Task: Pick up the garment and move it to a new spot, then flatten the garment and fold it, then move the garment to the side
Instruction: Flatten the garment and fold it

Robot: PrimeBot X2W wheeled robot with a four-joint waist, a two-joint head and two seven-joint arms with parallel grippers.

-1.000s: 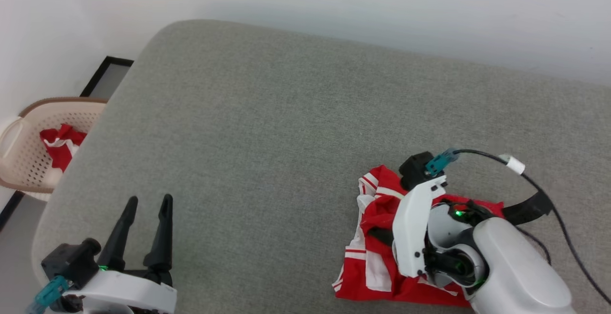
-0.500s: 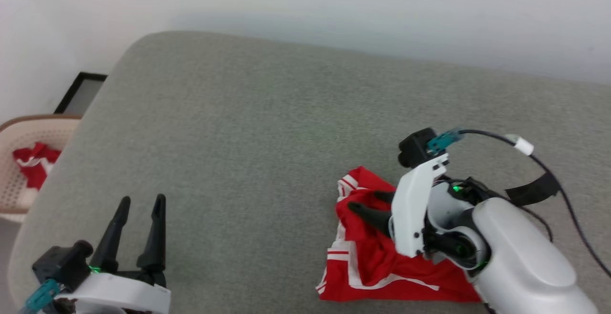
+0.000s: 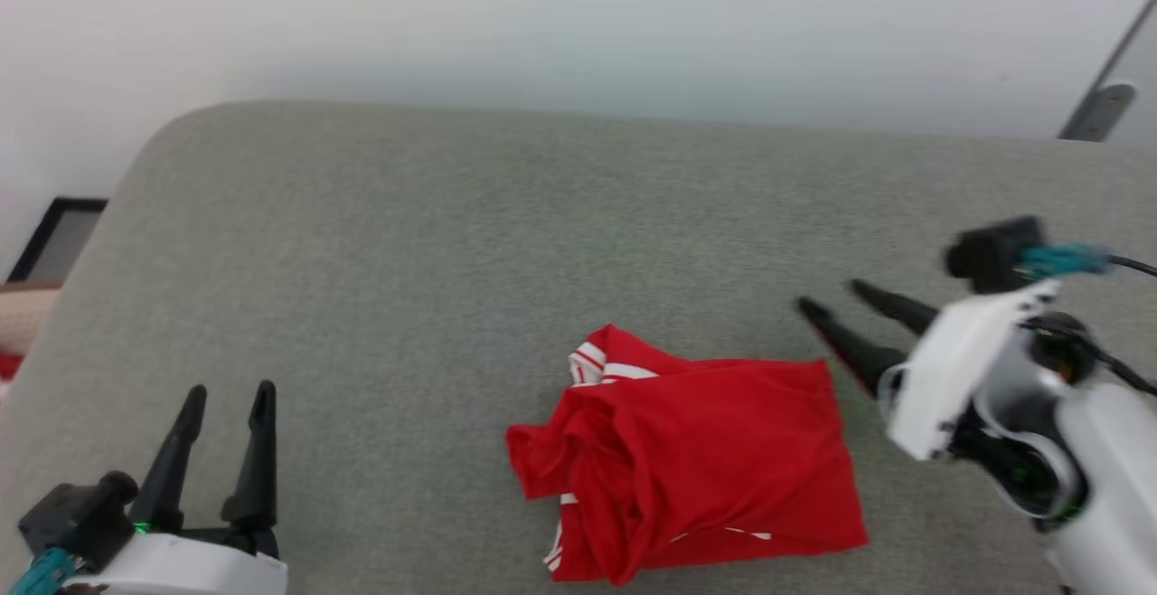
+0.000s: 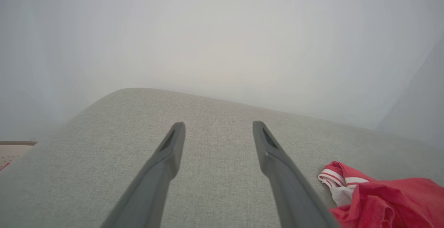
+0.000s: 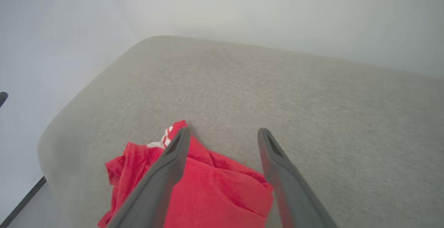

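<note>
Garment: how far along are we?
Done: the garment lies on the grey cushion, gripped by nothing, so the pick-and-move looks finished. In hand: nothing; the right end effector is open beside it, the left end effector open and apart. Left: it is crumpled, so flatten, fold, move aside.
</note>
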